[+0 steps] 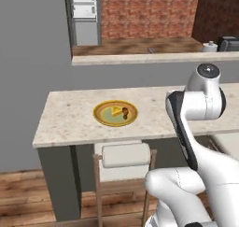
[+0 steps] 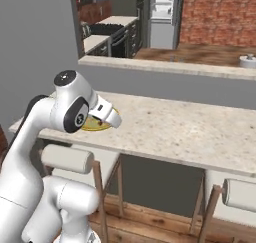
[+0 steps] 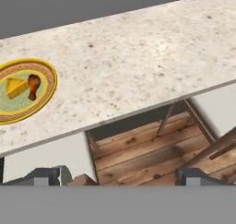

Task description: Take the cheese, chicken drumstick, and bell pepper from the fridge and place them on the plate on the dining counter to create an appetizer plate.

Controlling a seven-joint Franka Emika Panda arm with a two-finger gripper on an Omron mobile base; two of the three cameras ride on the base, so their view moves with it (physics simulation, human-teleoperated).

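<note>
Plate (image 1: pixel 103 117) on beige dining counter (image 1: pixel 154 104), cheese (image 1: pixel 115 111) wedge touching chicken drumstick (image 1: pixel 125 112) on it, gripper (image 3: pixel 119 178) fingers spread wide, empty, above stool-side floor.

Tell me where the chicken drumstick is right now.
The chicken drumstick lies on the plate, right beside the cheese, at the left end of the dining counter in the hand view.

Base cams behind arm, L/R, share dining counter (image 1: pixel 154 110); hand cam close, angled down.
</note>
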